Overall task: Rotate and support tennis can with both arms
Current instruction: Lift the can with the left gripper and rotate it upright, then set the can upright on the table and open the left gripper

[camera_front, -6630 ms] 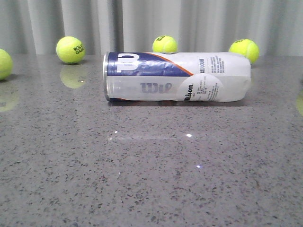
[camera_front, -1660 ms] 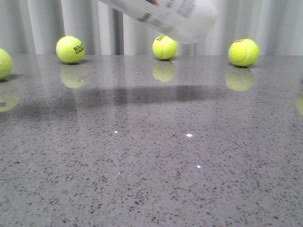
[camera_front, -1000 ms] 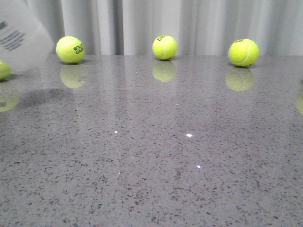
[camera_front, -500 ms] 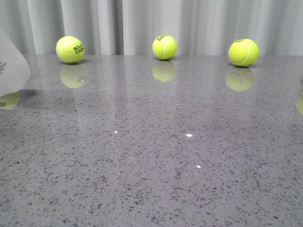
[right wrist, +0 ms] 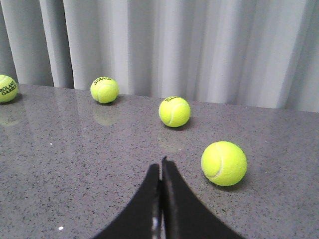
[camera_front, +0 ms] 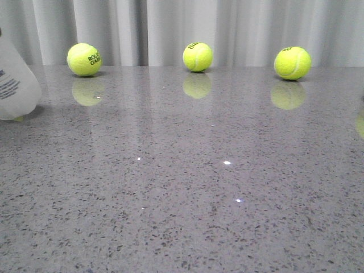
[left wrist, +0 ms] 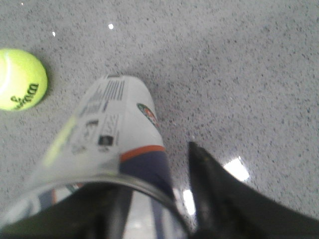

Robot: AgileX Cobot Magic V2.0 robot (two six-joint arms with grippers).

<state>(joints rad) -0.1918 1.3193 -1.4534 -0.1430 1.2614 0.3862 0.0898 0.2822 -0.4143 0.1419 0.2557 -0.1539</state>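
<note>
Over the grey tabletop (camera_front: pixel 187 187) near its left edge, tennis can (camera_front: pixel 14 79) tilted closed end down, left claw opening at the rim end for rotating; right claw (right wrist: pixel 160 199) pinched empty, offering no support; three balls along the far edge.

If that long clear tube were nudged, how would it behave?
The tennis can is long and narrow, so stood on end it would probably tip at a nudge. Being round, it would likely roll across the polished table if laid on its side. Its glossy plastic wall looks slippery to grip.
</note>
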